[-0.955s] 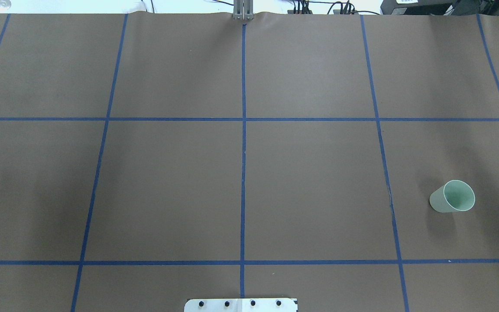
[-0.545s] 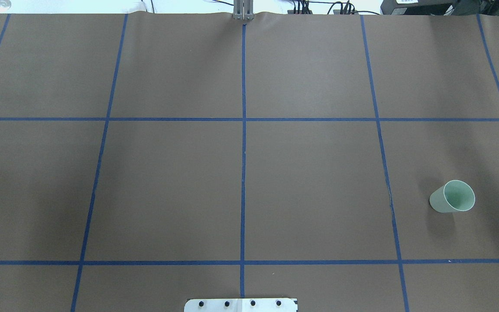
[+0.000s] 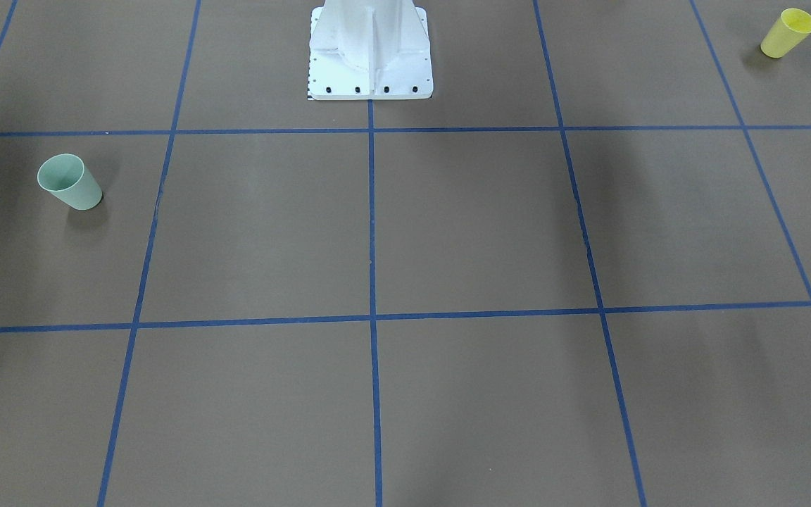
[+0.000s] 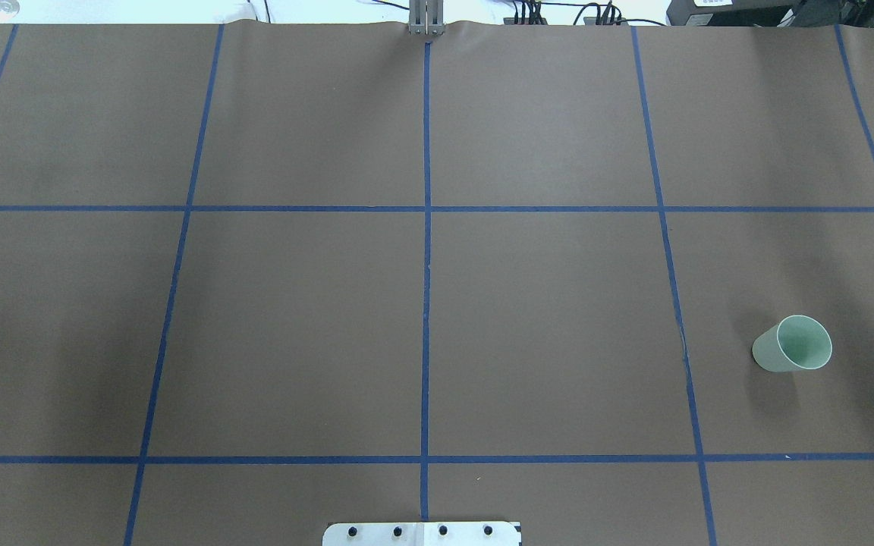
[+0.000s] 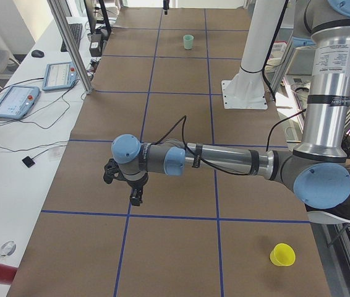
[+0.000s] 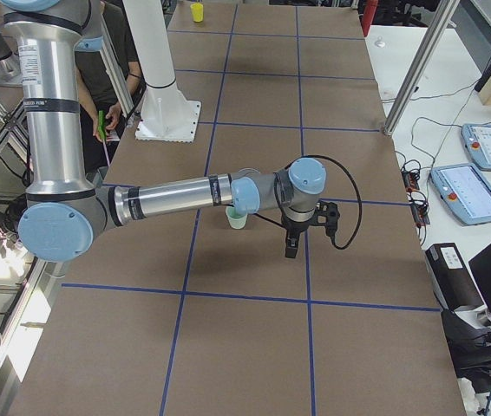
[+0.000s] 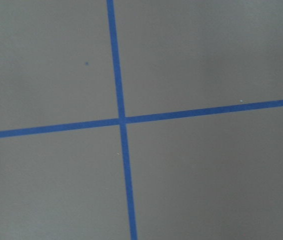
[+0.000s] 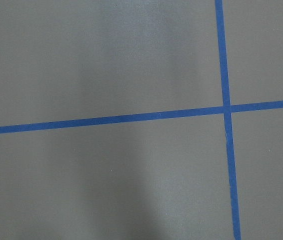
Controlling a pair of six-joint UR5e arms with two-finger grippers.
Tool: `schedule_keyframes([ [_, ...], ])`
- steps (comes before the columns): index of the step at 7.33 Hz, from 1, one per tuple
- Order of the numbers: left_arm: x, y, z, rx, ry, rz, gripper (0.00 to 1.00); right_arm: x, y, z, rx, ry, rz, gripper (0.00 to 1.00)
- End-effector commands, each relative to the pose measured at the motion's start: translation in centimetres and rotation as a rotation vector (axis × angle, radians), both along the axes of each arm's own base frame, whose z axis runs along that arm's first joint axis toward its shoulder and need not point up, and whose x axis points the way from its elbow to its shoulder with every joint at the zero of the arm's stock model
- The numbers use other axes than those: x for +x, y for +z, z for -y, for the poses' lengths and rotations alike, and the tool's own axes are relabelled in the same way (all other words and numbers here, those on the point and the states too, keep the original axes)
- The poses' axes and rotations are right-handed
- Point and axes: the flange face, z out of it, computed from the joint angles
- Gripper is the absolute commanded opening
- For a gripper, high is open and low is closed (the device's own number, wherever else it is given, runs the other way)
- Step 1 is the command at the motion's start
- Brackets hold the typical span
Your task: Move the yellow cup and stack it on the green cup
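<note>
Jaws wide open on both arms; neither cup is held, and the cups sit at opposite ends of the table (image 4: 543, 303).
Left gripper (image 5: 136, 197) and right gripper (image 6: 290, 250) show only in side views, both spread wide. Each hangs pointing down over bare table. Yellow cup (image 3: 788, 33) stands upright at the robot's left end, well apart from the left gripper. Green cup (image 3: 70, 182) stands upright at the right end, near the right wrist. Probably split this way to force a hand-over mid-table; pickup not yet started.

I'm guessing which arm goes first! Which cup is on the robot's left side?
The yellow cup, at the left end of the table, close to the robot's edge. The green cup stands at the opposite, right end.
</note>
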Motion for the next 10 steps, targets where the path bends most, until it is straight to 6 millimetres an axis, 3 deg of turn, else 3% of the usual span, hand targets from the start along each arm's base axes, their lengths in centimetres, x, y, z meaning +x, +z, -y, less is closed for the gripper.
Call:
schedule_keyframes([
  [1, 0.8, -2.6, -0.3, -0.131, -0.131, -0.036, 1.0, -0.2, 0.6, -0.3, -0.017, -0.001, 0.006, 1.0],
  [2, 3.1, -4.1, -0.9, -0.217, -0.185, -0.033, 1.0, -0.2, 0.8, -0.3, -0.023, -0.003, 0.01, 1.0],
  [5, 12.9, -4.2, -1.2, -0.388, -0.369, 0.112, 1.0, -2.2, 0.8, -0.4, -0.03, -0.042, 0.036, 1.0],
  [7, 19.5, -2.5, -3.0, -0.489, -0.615, 0.31, 1.0, -3.6, 0.1, -0.6, -0.035, -0.074, 0.089, 1.0],
  [8, 19.7, -1.3, -5.1, -0.518, -0.74, 0.375, 1.0, -3.9, -0.2, -0.7, -0.032, -0.082, 0.104, 1.0],
  [9, 20.5, 0.7, -8.2, -0.569, -0.892, 0.462, 1.0, -6.0, -1.1, -0.6, 0.002, -0.124, 0.112, 1.0],
  [10, 20.9, 0.1, -11.5, -0.596, -1.009, 0.57, 1.0, -7.3, -0.9, -0.8, 0.034, -0.148, 0.117, 1.0],
])
